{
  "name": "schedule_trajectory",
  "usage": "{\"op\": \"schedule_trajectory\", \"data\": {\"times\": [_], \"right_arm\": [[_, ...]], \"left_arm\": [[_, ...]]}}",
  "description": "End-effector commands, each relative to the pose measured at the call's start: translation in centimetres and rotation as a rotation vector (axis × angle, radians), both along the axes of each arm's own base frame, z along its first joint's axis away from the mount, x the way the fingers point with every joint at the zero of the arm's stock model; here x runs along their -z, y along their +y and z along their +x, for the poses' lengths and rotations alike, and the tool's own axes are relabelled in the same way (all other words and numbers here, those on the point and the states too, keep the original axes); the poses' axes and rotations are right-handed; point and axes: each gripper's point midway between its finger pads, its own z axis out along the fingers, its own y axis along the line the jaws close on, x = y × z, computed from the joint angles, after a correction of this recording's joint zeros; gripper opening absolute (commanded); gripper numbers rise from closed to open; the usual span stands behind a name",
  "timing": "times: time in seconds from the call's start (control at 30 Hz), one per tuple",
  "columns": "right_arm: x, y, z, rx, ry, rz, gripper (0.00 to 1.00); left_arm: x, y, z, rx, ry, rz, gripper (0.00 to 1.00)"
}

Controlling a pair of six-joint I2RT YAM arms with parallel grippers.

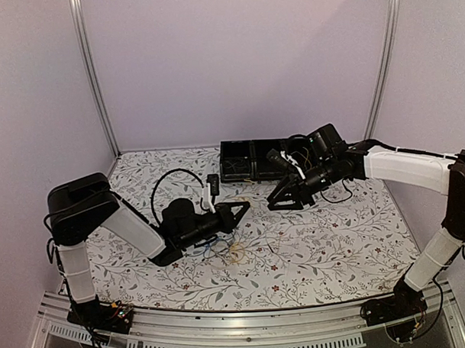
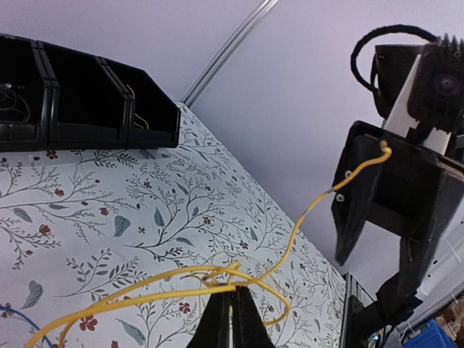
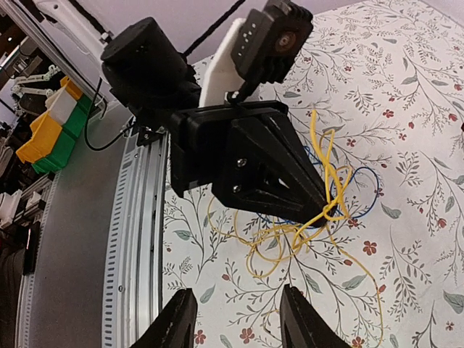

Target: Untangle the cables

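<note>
The cables [image 1: 226,249] lie in a loose yellow and blue tangle on the floral table between the arms. My left gripper [image 1: 241,208] [image 2: 233,312] is shut on a yellow cable [image 2: 293,231] at the knot, lifting it off the table. One strand rises toward my right gripper [image 1: 273,203]. In the right wrist view the right gripper [image 3: 239,319] is open with nothing between its fingers. The left gripper [image 3: 322,210] shows there pinching yellow loops [image 3: 313,138] above a blue cable [image 3: 366,196]. A yellow strand passes outside the right gripper's right-hand finger.
Black divided bins [image 1: 251,159] [image 2: 87,101] stand at the back of the table, with thin wires inside. A metal rail [image 1: 245,326] [image 3: 138,239] runs along the near edge. Grey walls close in the back and sides.
</note>
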Motion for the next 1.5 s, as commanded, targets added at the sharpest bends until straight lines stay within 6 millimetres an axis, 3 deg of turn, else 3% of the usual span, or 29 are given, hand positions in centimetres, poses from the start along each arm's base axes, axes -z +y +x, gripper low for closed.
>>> {"op": "schedule_trajectory", "data": {"times": [0.0, 0.43, 0.67, 0.87, 1.03, 1.07, 1.13, 1.2, 1.47], "right_arm": [[0.7, 1.3, 0.6, 0.003, 0.023, -0.036, 0.45], [1.1, 2.4, 0.6, -0.004, 0.023, -0.055, 0.52], [2.4, 2.6, 2.4, 0.072, 0.019, -0.119, 0.49], [3.0, 2.6, 3.1, 0.111, 0.018, -0.146, 0.32], [2.8, 2.4, 3.0, 0.113, 0.005, -0.139, 0.0], [2.7, 2.4, 2.9, 0.109, 0.003, -0.133, 0.0], [2.3, 2.4, 2.4, 0.089, 0.002, -0.116, 0.0], [2.0, 2.4, 1.7, 0.057, 0.012, -0.093, 0.0], [-0.1, 2.5, -1.4, -0.071, 0.084, 0.001, 0.0]], "left_arm": [[-3.0, -1.6, -1.4, 0.024, -0.093, 0.025, 0.0], [-3.4, -3.0, -2.4, 0.057, -0.105, 0.051, 0.0], [-3.9, -2.8, -2.3, 0.032, -0.113, 0.048, 0.0], [-4.1, -2.8, -2.3, 0.028, -0.113, 0.047, 0.0], [-3.8, -2.9, -2.2, 0.027, -0.107, 0.052, 0.0], [-3.8, -2.9, -2.1, 0.027, -0.105, 0.052, 0.02], [-3.5, -3.3, -2.0, 0.03, -0.098, 0.055, 0.16], [-3.3, -3.7, -1.9, 0.039, -0.094, 0.057, 0.24], [-2.7, -3.8, 0.4, -0.046, -0.085, 0.056, 0.27]]}}
